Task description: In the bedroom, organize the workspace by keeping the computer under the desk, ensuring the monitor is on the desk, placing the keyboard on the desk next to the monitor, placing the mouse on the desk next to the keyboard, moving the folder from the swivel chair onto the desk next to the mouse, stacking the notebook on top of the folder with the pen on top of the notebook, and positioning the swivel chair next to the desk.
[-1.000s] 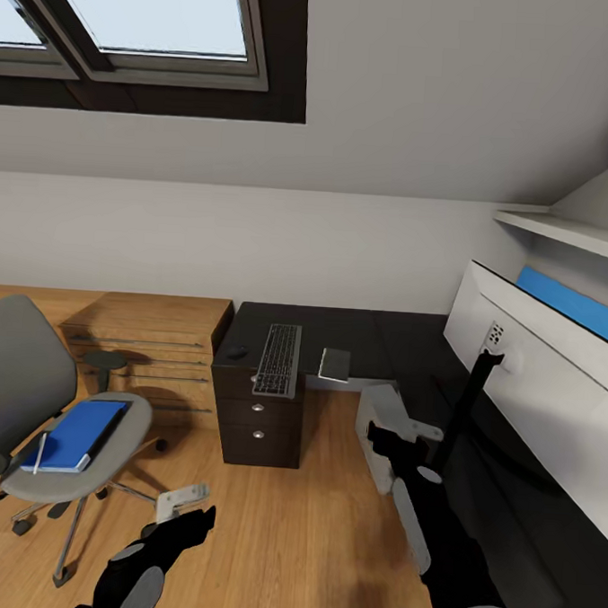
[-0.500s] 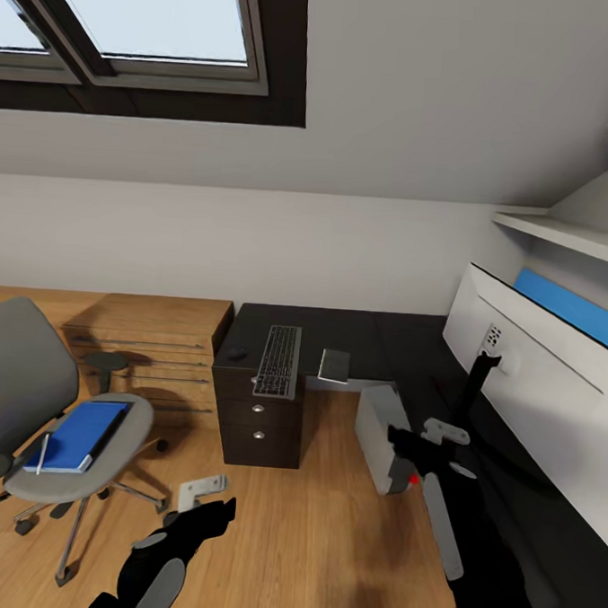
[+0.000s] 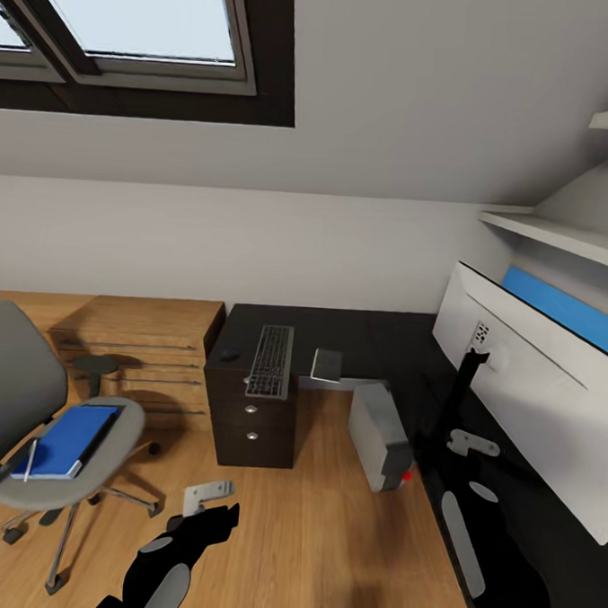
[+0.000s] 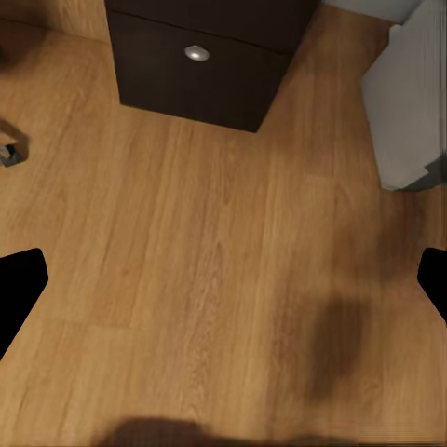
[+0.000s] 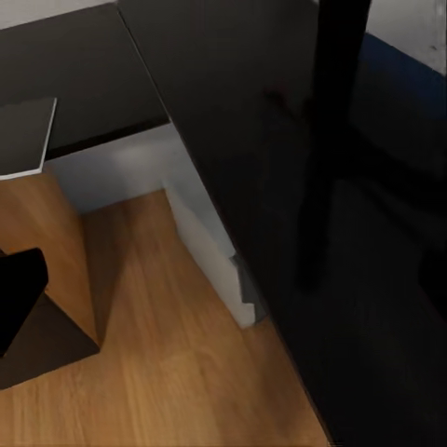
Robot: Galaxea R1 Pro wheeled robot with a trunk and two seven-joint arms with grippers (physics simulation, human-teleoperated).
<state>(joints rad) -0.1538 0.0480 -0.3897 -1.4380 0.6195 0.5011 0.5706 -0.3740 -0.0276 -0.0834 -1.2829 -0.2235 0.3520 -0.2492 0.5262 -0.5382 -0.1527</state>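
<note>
The grey swivel chair (image 3: pixel 16 385) stands on the floor at the left, apart from the black desk (image 3: pixel 365 339). On its seat lies a blue flat book (image 3: pixel 66 438) over a darker slab, with a white pen (image 3: pixel 31 460) on top. The keyboard (image 3: pixel 270 360) and the small dark mouse (image 3: pixel 228 355) lie on the desk's left end, beside a thin grey flat item (image 3: pixel 326 365). The white monitor (image 3: pixel 533 390) stands on the desk at the right. The grey computer (image 3: pixel 379 436) sits on the floor at the desk's edge. My left gripper (image 3: pixel 209 496) hangs open over the floor. My right gripper (image 3: pixel 474 443) is open by the monitor's stand (image 3: pixel 460 395).
A dark drawer unit (image 3: pixel 252 422) carries the desk's left end. A low wooden chest (image 3: pixel 148 348) stands against the back wall. White shelves (image 3: pixel 551 231) hang above the monitor. A skylight (image 3: pixel 132 24) sits in the sloped ceiling. Wooden floor (image 4: pixel 214 261) stretches between the chair and the desk.
The view has shifted slightly, sliding everything leftward. My right arm has swung right, from in front of the computer to over the desk near the monitor stand. The left gripper has risen a little.
</note>
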